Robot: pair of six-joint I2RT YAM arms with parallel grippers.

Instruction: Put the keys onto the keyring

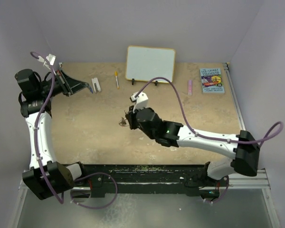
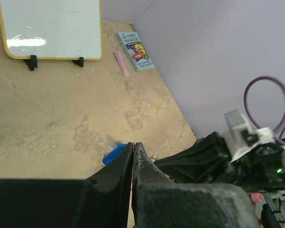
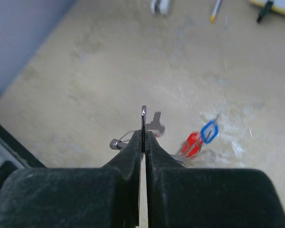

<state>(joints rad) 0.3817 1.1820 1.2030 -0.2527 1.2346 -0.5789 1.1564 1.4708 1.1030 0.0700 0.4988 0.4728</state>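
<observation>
My right gripper [image 3: 143, 135] is shut on a thin silver key [image 3: 143, 116], seen edge on and sticking up between the fingertips. A thin wire keyring [image 3: 126, 138] with a small barrel clasp curves off to its left. A red key head [image 3: 194, 144] and a blue tag [image 3: 209, 130] lie just to its right. In the top view this gripper [image 1: 129, 119] is raised over the middle of the table, at the small key bunch [image 1: 122, 122]. My left gripper [image 1: 85, 87] is raised at the far left. Its jaws [image 2: 133, 145] are pressed together, and a blue key head [image 2: 114, 153] shows at the tip.
A whiteboard [image 1: 150, 64] stands at the back middle. A book [image 1: 212, 80] and a pink marker [image 1: 190, 87] lie at the back right. A pen [image 1: 117, 80] and a white object [image 1: 96, 84] lie at the back left. Walls enclose three sides.
</observation>
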